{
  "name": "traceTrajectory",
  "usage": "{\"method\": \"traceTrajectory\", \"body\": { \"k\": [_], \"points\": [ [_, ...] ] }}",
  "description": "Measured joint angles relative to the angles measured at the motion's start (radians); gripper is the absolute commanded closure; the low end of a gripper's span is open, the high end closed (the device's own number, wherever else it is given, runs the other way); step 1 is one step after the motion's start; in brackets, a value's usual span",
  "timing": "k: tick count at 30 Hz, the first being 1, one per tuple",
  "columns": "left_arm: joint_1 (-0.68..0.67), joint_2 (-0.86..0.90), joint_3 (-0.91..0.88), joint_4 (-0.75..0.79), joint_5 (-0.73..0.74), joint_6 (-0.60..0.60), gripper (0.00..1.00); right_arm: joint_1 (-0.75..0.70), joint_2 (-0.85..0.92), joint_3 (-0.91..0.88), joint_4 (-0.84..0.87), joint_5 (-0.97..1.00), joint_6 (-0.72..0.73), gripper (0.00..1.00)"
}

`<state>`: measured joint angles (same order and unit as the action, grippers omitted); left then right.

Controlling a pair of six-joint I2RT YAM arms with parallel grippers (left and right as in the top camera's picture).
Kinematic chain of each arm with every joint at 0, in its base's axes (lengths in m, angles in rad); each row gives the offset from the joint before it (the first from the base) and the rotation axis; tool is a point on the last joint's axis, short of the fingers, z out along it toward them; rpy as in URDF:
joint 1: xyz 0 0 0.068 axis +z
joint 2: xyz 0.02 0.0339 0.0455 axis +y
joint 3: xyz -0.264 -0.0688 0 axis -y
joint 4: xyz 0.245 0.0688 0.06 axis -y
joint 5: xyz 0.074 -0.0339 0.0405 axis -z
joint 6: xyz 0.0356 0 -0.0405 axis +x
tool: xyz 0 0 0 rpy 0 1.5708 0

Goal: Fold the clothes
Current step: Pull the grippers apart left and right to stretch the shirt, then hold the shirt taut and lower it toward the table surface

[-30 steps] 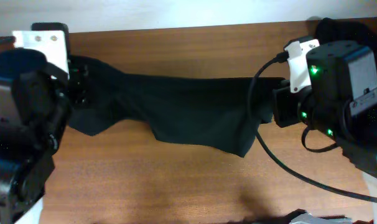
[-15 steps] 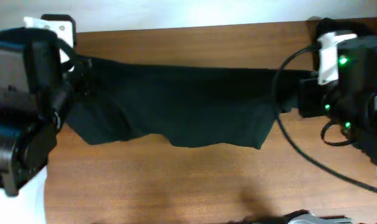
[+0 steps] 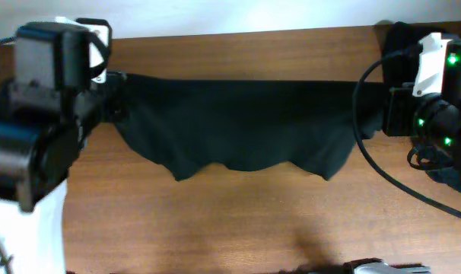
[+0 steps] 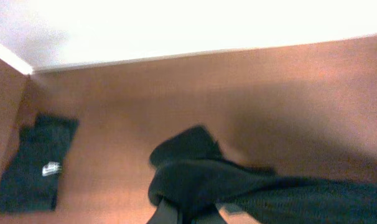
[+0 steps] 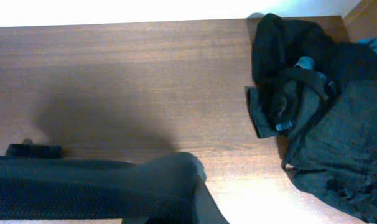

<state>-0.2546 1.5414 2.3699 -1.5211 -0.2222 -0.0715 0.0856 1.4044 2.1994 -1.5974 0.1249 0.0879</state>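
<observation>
A black garment [image 3: 238, 122] of the clothes hangs stretched wide above the brown table [image 3: 215, 228], its top edge taut and its lower edge sagging in waves. My left gripper [image 3: 118, 99] is shut on its left end and my right gripper [image 3: 381, 110] is shut on its right end. In the left wrist view the cloth [image 4: 201, 174] bunches over my left gripper [image 4: 185, 213]. Cloth [image 5: 83, 186] also wraps my right gripper [image 5: 182, 211] in the right wrist view, so the fingertips of both are hidden.
A folded black garment with a small white logo [image 4: 36, 165] lies on the table far from the left gripper. A heap of dark clothes [image 5: 313, 93] sits at the table's far right corner [image 3: 402, 38]. The table's far edge meets a white wall.
The right arm has moved away from the left one and toward the far edge. The garment went from slack and bunched to pulled wide and taut between them.
</observation>
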Motion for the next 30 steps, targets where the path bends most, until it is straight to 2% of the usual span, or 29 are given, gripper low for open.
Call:
{"method": "traceTrajectory", "body": {
  "k": [5, 10, 18, 30],
  "points": [
    [0.000, -0.116, 0.021, 0.038, 0.006, 0.000, 0.99, 0.000, 0.000, 0.000, 0.000, -0.025, -0.006, 0.96],
    [0.000, -0.182, 0.042, -0.001, 0.010, -0.018, 0.99, 0.000, 0.000, 0.003, 0.000, -0.079, -0.010, 0.96],
    [0.000, -0.146, 0.040, -0.133, 0.010, -0.114, 1.00, 0.000, -0.001, 0.017, -0.072, -0.094, -0.010, 0.96],
    [0.000, -0.175, 0.037, -0.168, 0.061, -0.162, 0.99, 0.000, -0.039, 0.107, -0.095, -0.142, -0.008, 0.96]
  ]
}}
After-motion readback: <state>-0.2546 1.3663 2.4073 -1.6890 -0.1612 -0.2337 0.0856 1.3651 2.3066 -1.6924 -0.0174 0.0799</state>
